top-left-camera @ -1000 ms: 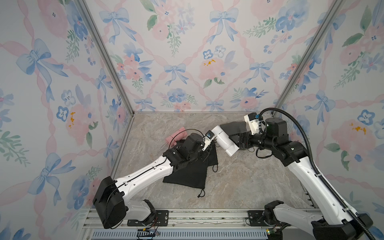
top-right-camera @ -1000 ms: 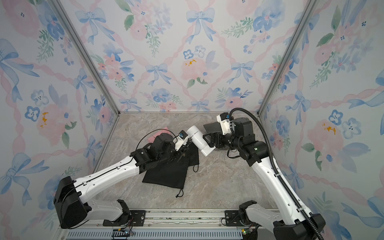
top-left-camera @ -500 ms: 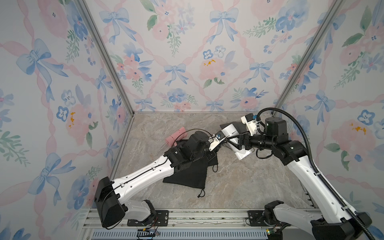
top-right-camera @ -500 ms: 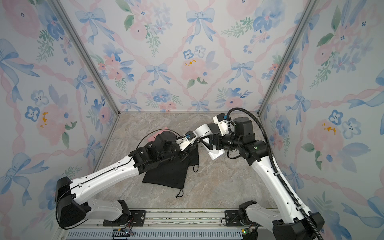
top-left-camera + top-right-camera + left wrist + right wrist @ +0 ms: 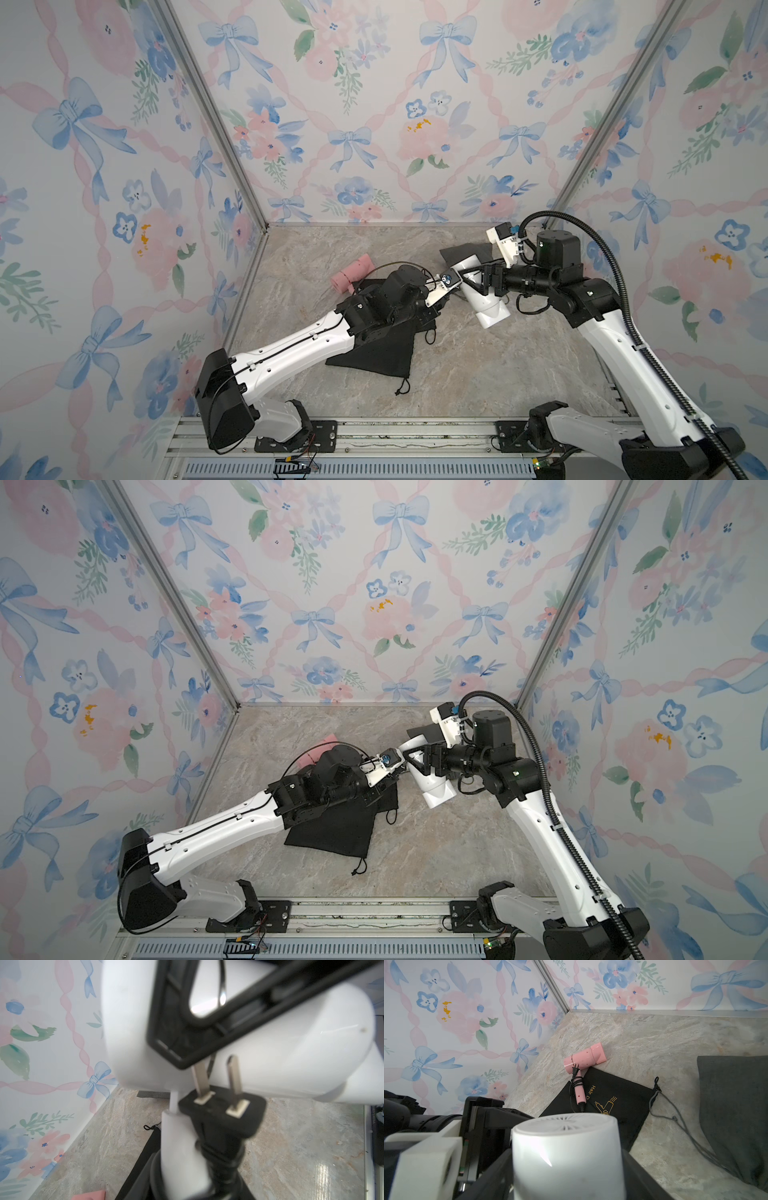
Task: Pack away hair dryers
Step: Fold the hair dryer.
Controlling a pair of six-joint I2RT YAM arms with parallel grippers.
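Note:
A white hair dryer [image 5: 489, 306] [image 5: 435, 791] hangs above the table's middle, held between both arms. My left gripper [image 5: 451, 296] [image 5: 395, 773] [image 5: 187, 1188] is shut on its slim handle [image 5: 180, 1147] and the bundled black cord with its plug [image 5: 224, 1113]. My right gripper [image 5: 476, 286] [image 5: 417, 762] [image 5: 566, 1178] is shut on its barrel [image 5: 566, 1157], one black finger on each side. A pink hair dryer [image 5: 353, 270] [image 5: 584, 1058] lies at the back left, its handle resting on a black pouch.
The black drawstring pouch [image 5: 382, 349] [image 5: 340, 829] [image 5: 612, 1095] lies flat under my left arm. A grey pouch [image 5: 461, 251] [image 5: 733, 1105] lies at the back beside my right wrist. Floral walls close in the back and both sides.
My right gripper's jaws have drawn in onto the white dryer's barrel. The left arm has carried the dryer a little to the right, and the barrel now points toward the front right.

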